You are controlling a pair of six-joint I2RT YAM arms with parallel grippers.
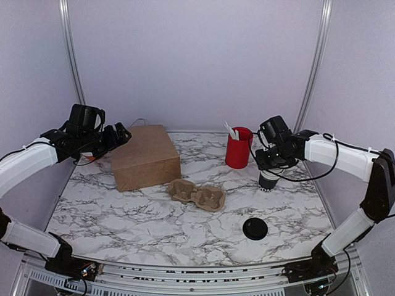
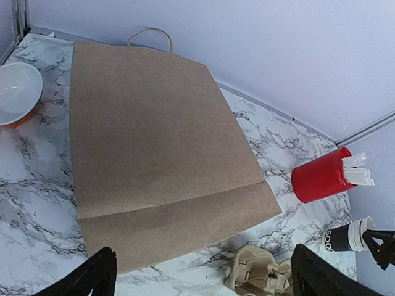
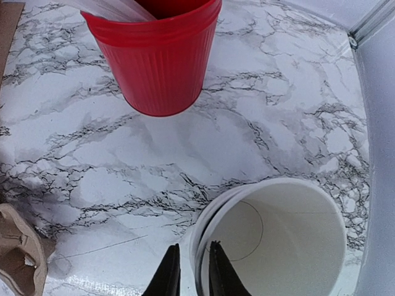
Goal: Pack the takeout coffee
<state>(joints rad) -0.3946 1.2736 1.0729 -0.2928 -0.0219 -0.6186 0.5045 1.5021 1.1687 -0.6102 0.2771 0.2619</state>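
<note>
The takeout coffee, as a lidded cup, is out of view. A stack of lidless black cups (image 1: 269,180) (image 3: 278,240) with white rims stands right of centre. My right gripper (image 1: 271,165) (image 3: 191,250) hangs tilted over it, one finger inside the top cup and one outside, shut on the rim. A round black lid (image 1: 255,229) lies alone on the marble nearer the front. My left gripper (image 1: 120,134) (image 2: 202,259) hovers wide open above the near edge of the flat brown paper bag (image 1: 145,157) (image 2: 154,142), holding nothing.
A red cup (image 1: 238,149) (image 3: 154,55) with white utensils stands just behind the stack. A pulp cup carrier (image 1: 197,195) (image 2: 259,274) lies mid-table. A white and orange bowl (image 2: 17,92) sits left of the bag. Walls close in on three sides.
</note>
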